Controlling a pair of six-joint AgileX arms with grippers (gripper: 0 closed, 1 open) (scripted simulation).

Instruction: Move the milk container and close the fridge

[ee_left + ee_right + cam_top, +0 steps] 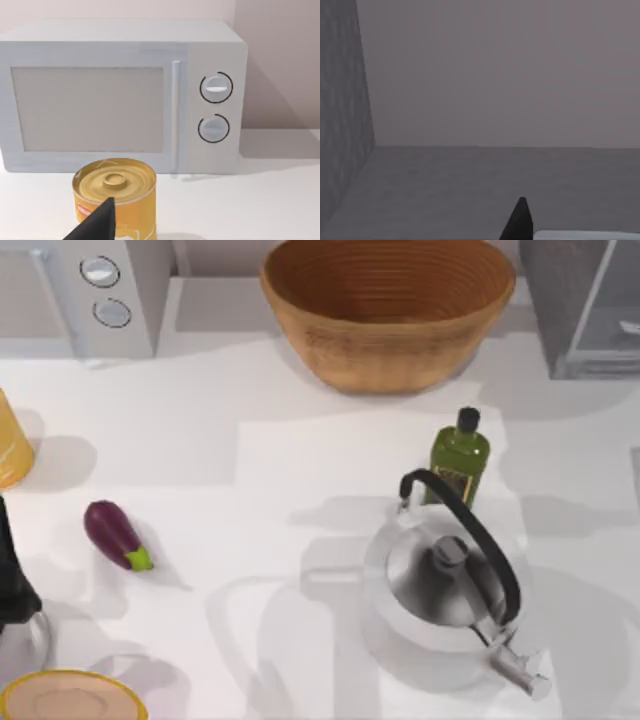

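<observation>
The top view is bright and evenly lit; soft, overlapping shadows spread across the white table (250, 470) around the kettle (445, 590), whose steel body carries a pale glare; the eggplant (117, 534), well apart from the kettle, casts a faint shadow too. The right wrist view is dim grey; edges stay undistorted.

A purple eggplant (117, 534) with a green stem, a green bottle (459, 463) with a black cap, and a ribbed brown basket (388, 308) are seen.
</observation>
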